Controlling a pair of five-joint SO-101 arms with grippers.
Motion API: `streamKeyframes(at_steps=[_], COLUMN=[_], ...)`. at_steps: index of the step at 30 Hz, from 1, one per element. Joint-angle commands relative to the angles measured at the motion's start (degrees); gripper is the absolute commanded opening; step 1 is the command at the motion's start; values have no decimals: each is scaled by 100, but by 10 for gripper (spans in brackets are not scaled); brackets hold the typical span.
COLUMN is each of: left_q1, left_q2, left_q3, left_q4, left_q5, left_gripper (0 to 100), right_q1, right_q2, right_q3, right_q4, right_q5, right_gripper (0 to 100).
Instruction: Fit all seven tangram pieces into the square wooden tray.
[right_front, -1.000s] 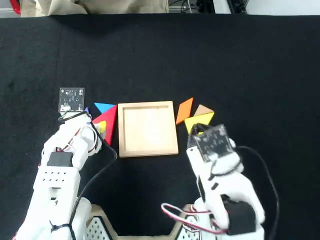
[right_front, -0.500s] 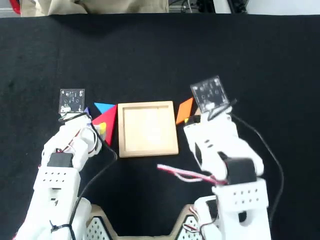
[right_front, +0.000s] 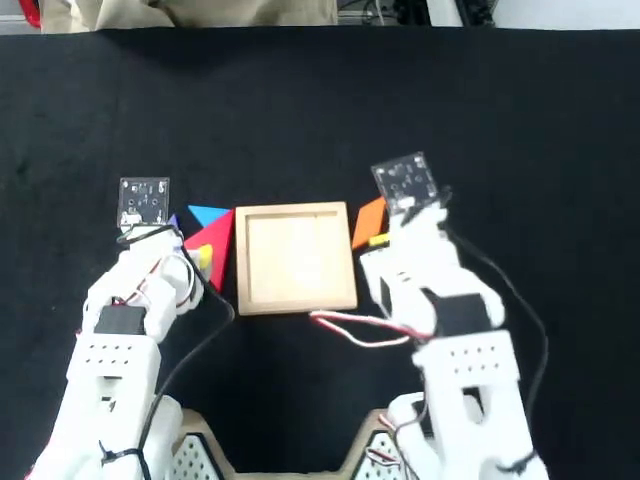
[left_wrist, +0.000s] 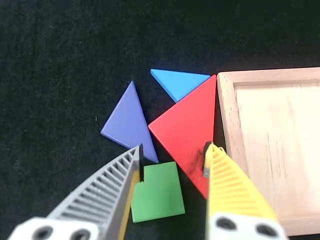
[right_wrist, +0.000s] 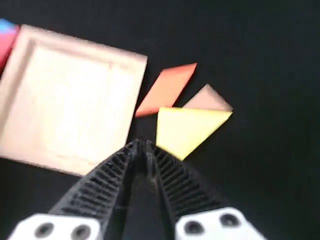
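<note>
The square wooden tray (right_front: 296, 209) lies empty at the table's middle. Left of it are a red triangle (left_wrist: 187, 134), a blue triangle (left_wrist: 180, 83), a purple triangle (left_wrist: 127, 125) and a green square (left_wrist: 157, 193). My left gripper (left_wrist: 172, 155) hangs open over the red triangle's lower corner and the green square. Right of the tray (right_wrist: 85, 42) lie an orange parallelogram (right_wrist: 167, 89), a yellow triangle (right_wrist: 187, 127) and a tan triangle (right_wrist: 207, 99). My right gripper (right_wrist: 142, 146) is shut and holds nothing, beside the yellow triangle's corner, between it and the tray's edge.
In the high view the right arm (right_front: 430, 280) covers most of the yellow and tan pieces, leaving the orange parallelogram (right_front: 369, 219) showing. The left arm (right_front: 130, 300) stands at the tray's left. Black cloth stretches wide behind the tray.
The right arm has swung away from the table's front, out over the pieces right of the tray, and then shifted slightly left. The left arm has kept still.
</note>
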Motion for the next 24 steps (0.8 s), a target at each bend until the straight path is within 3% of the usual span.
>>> streamKeyframes(at_steps=[1, 24], left_q1=[-66, -66], left_q2=[-9, -18], left_q3=[-57, -57], left_q4=[-88, -88], left_q5=[35, 35], left_gripper=[209, 209], right_q1=[-70, -202], right_q2=[760, 4708], right_q3=[40, -1130], right_q4=[-229, -624], right_q5=[-18, -9], right_gripper=[12, 12])
